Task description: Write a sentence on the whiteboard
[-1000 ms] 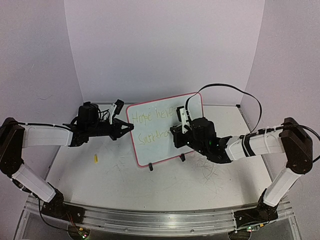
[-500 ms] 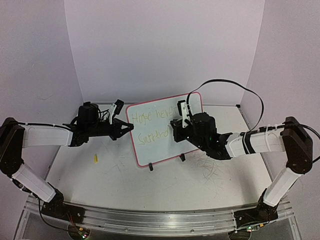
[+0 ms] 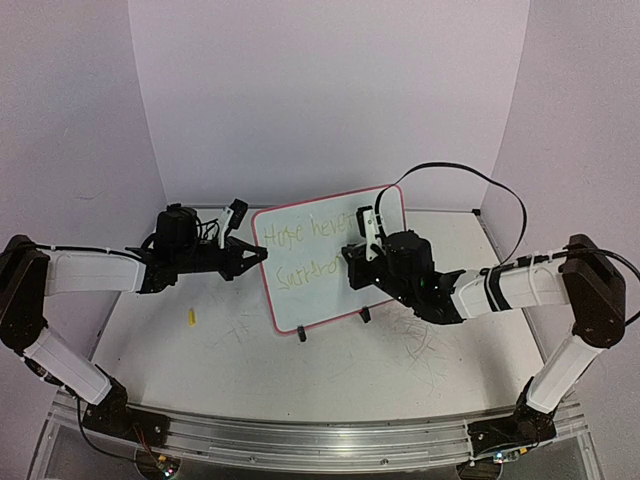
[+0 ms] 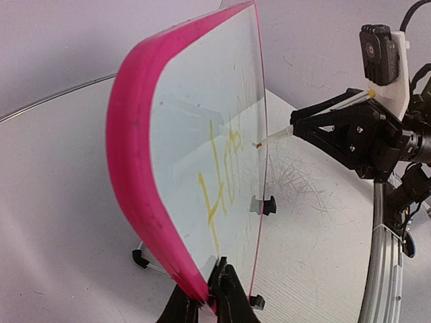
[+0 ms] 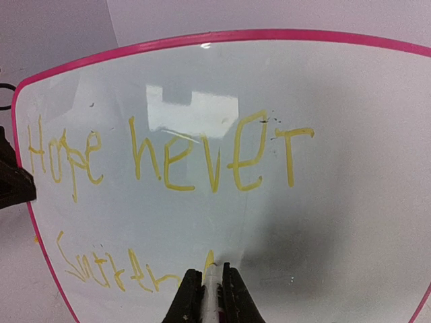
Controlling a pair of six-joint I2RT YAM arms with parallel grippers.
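Left of the whiteboard lies a yellow bit (scratch marks opposite).

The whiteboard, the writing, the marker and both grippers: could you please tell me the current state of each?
whiteboard: standing on its clip feet, left edge clamped.
sentence: unfinished; "Hope never" done, second line partly written.
marker: held, tip at the second line.
left gripper: shut on the whiteboard's edge.
right gripper: shut on the marker.
yellow piece: lying loose, left of the whiteboard.
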